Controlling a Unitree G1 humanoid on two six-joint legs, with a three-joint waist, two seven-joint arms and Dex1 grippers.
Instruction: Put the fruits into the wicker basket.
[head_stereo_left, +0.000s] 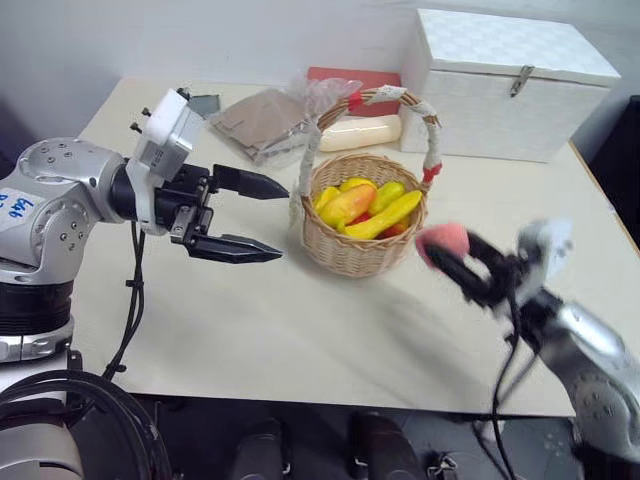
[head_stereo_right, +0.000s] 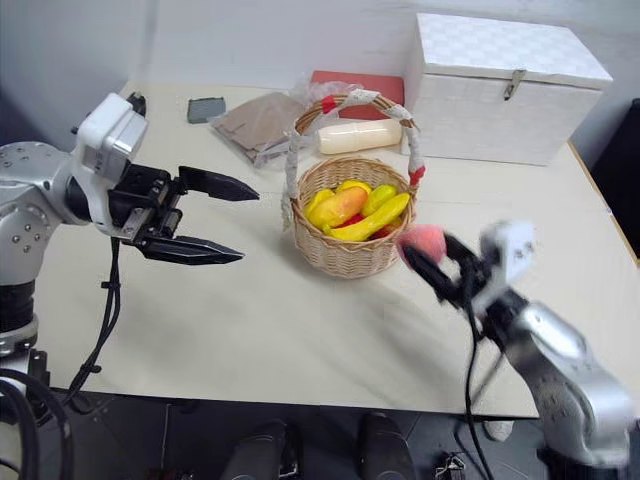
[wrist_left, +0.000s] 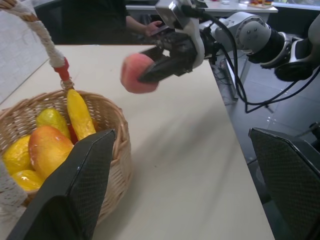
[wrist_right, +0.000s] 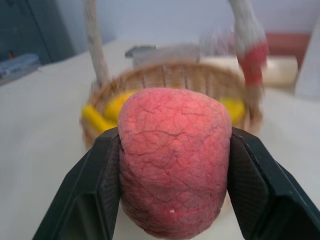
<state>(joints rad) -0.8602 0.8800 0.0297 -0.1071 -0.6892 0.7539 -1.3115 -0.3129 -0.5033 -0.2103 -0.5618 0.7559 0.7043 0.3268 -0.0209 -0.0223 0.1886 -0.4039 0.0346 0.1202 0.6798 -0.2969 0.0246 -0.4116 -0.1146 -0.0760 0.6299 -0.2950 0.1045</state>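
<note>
While the banana (head_stereo_left: 385, 215) and mango (head_stereo_left: 347, 204) lay in the wicker basket (head_stereo_left: 362, 250), the right tool (head_stereo_left: 447, 252) gripped the peach (head_stereo_left: 443, 241) beside it, left tool (head_stereo_left: 262, 218) gaping.

Soft, even indoor light falls on the pale beige tabletop (head_stereo_left: 300, 330), leaving only faint shadows under the round tan wicker basket (head_stereo_left: 345, 250). The right black two-fingered gripper (head_stereo_left: 455, 262) and the pinkish-red fuzzy peach (head_stereo_left: 443, 240) it clamps are smeared by motion blur. In the right wrist view the peach is sharp, while the basket beyond the fingers is out of focus.
</note>
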